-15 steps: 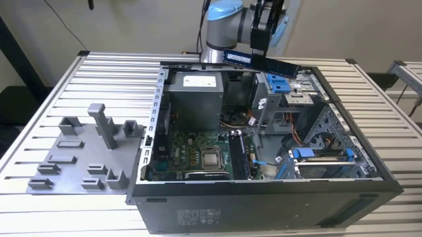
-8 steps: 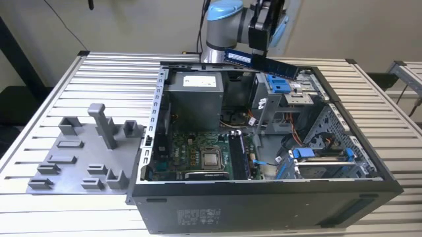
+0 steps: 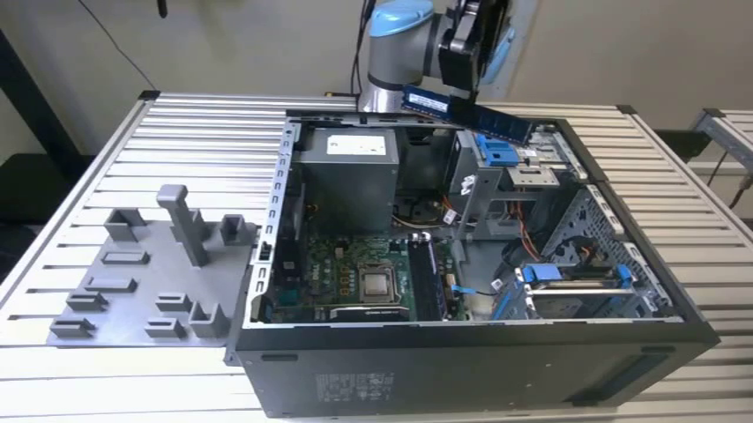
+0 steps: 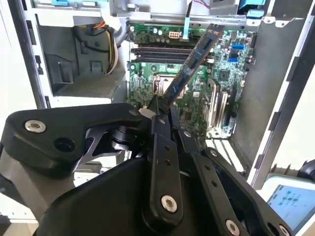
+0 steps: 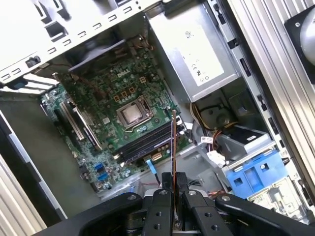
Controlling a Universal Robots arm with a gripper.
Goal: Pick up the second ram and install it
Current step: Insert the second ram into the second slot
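Inspector: Nearest the lens, the gripper (image 4: 158,107). Report the state of its fingers (image 4: 161,140).

Operator: Drawn narrow and clamped on the memory stick (image 4: 193,61). Both wrist views show the stick pinched flat between the pads and reaching out past the fingertips toward the motherboard (image 4: 221,73).

Inspector: Location of the memory stick?

Operator: Held in the air. In the exterior view the stick (image 3: 500,125) hangs over the far rim of the open computer case (image 3: 471,335), just beside the grey power-supply box (image 3: 347,154), touching neither.

Inspector: Long axis?

Operator: In the exterior view it runs across the case, with the end toward the exterior view's right lower. The slots (image 3: 426,273) run from far to near beside the processor socket (image 3: 379,284). Judged from that, the two axes cross and are not parallel.

Inspector: Confirm from the wrist.

Operator: In the second wrist view the stick slants across the slots (image 4: 162,51). In the first wrist view it appears edge-on as a thin line (image 5: 173,142) passing over them (image 5: 145,142).

Inspector: Direction from fingers to slots?

Operator: Down into the case and toward its near side, well apart. The stick is lifted but not seated.

Inspector: Holder blocks?

Operator: Grey holder blocks (image 3: 141,282) sit on the exterior view's left, well apart from the gripper.
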